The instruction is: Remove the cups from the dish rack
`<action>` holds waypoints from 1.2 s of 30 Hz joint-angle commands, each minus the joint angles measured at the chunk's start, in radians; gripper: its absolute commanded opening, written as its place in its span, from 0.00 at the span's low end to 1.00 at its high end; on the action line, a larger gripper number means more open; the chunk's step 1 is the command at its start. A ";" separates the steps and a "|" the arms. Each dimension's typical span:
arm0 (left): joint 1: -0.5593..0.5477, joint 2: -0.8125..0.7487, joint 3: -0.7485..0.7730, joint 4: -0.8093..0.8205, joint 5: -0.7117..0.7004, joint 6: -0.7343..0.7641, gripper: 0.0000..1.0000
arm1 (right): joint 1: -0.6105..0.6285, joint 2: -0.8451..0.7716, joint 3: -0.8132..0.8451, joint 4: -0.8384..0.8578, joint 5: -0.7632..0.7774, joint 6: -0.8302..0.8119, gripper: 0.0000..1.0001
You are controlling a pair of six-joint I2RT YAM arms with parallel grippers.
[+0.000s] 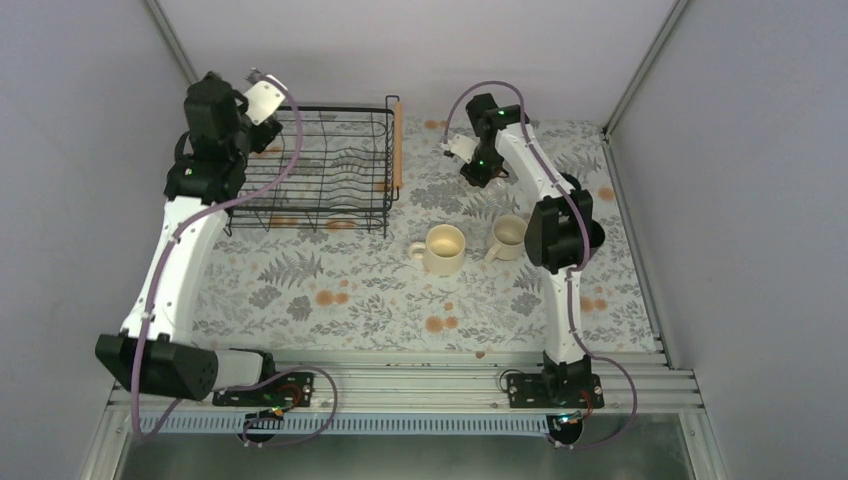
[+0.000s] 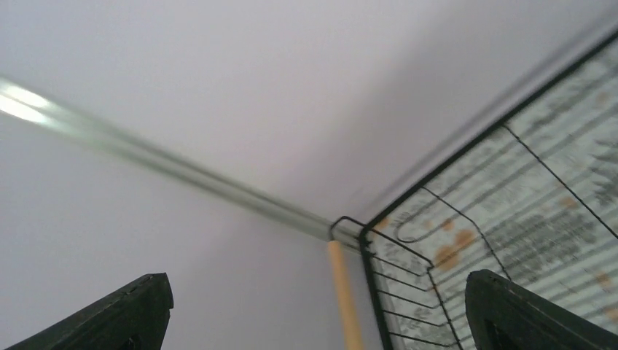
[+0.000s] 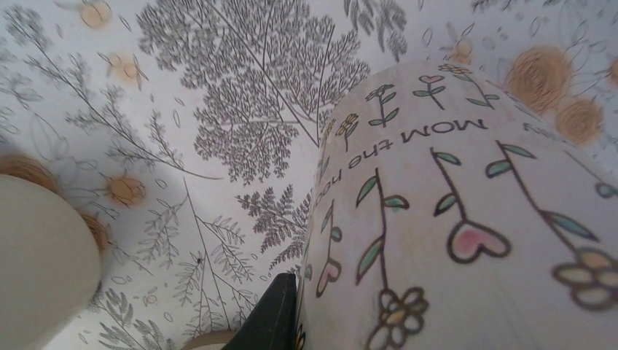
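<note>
Left gripper [image 2: 318, 283] hangs over the far left corner of the dish rack [image 1: 330, 108], its two dark fingers [image 2: 138, 310] spread wide and touching nothing. The rack's corner wires and one light wooden handle [image 2: 344, 299] show below them.

We see the rack as a black wire basket at the far left of the floral tablecloth [image 1: 330, 290], with its other wooden handle [image 1: 397, 145] along the right side. Two cups stand upright on the cloth near the middle, close together but apart: a wide cream mug [image 1: 445, 248] and a smaller beige mug [image 1: 508, 235], handles to the left.

A white patterned mug [image 3: 452, 219] fills the right wrist view, drawn with stemmed flowers, hearts and the word MOM (upside down to that camera). From above it is hidden under the right gripper [image 1: 458, 150].

A cream curved wall [image 3: 36, 255] is cut off at that wrist view's left edge, and we cannot tell which mug it is.

One dark finger [image 3: 271, 321] lies against the patterned mug's outer wall. Its partner is out of view, but the gripper seems to clamp the mug.
</note>
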 commanded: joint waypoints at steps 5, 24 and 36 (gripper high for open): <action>0.022 -0.061 -0.033 0.108 -0.125 -0.330 1.00 | 0.023 0.016 0.034 -0.016 0.128 -0.051 0.04; 0.031 -0.242 -0.194 0.152 0.029 -0.515 1.00 | 0.025 0.015 0.060 -0.002 0.133 -0.040 0.56; 0.031 -0.271 -0.242 0.158 -0.003 -0.545 1.00 | 0.021 -0.562 -0.480 0.509 -0.022 0.044 1.00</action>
